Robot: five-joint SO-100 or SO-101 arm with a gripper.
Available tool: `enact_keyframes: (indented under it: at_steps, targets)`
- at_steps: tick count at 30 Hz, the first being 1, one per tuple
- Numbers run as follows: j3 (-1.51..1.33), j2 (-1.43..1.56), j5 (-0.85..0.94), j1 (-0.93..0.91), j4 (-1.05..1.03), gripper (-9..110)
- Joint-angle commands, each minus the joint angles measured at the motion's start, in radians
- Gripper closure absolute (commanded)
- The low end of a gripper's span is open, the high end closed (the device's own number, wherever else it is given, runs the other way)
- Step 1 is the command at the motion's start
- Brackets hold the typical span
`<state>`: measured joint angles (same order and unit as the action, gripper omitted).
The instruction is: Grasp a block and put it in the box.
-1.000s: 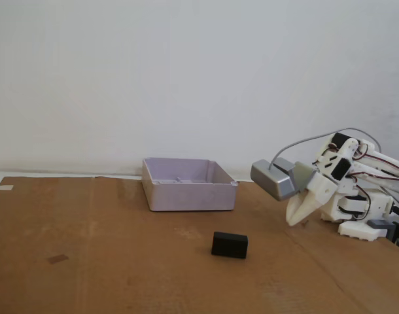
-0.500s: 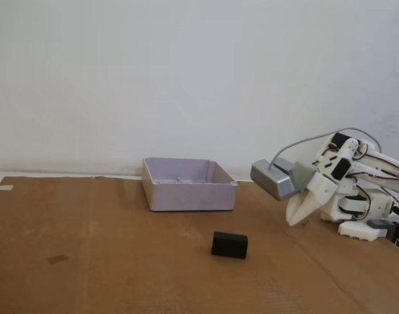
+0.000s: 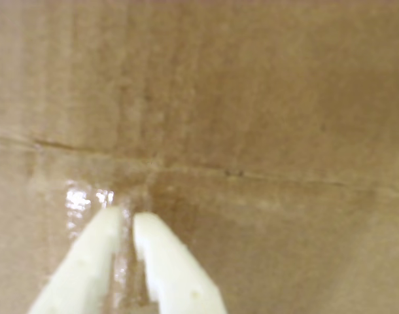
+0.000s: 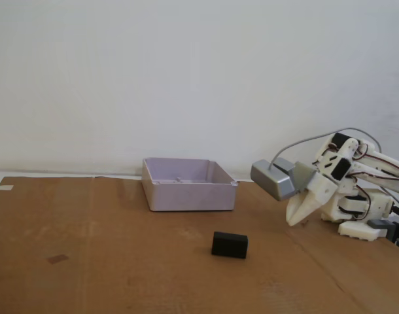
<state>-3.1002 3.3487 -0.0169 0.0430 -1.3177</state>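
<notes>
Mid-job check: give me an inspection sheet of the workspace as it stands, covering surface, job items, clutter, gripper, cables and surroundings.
Surface: brown cardboard sheet with creases; a small dark mark on it at the left of the fixed view.
Job's things: small matte black rectangular block lying on the cardboard, in front of the shallow pale grey-lilac plastic box; the two are apart. No block seen in the box.
Clutter: nothing seen.
Gripper: white two-finger gripper tips nearly together, holding nothing, pointing down at the cardboard to the right of the block; grey metallic camera module mounted beside it.
Cables: grey cable arching from the camera module to the arm.
Surroundings: plain white wall.
</notes>
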Motion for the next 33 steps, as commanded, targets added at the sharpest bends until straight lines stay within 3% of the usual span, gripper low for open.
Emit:
enact_keyframes:
  at_steps: [1, 10, 20, 33]
  targets:
    - [-0.048, -0.002, 0.000, -0.006, -0.072, 101]
    - [-0.049, -0.002, -0.006, -0.003, 0.186, 101]
    - [-0.044, -0.002, 0.005, -0.012, 0.319, 101]
    - [0.117, -0.121, 0.005, -0.015, 0.341, 101]
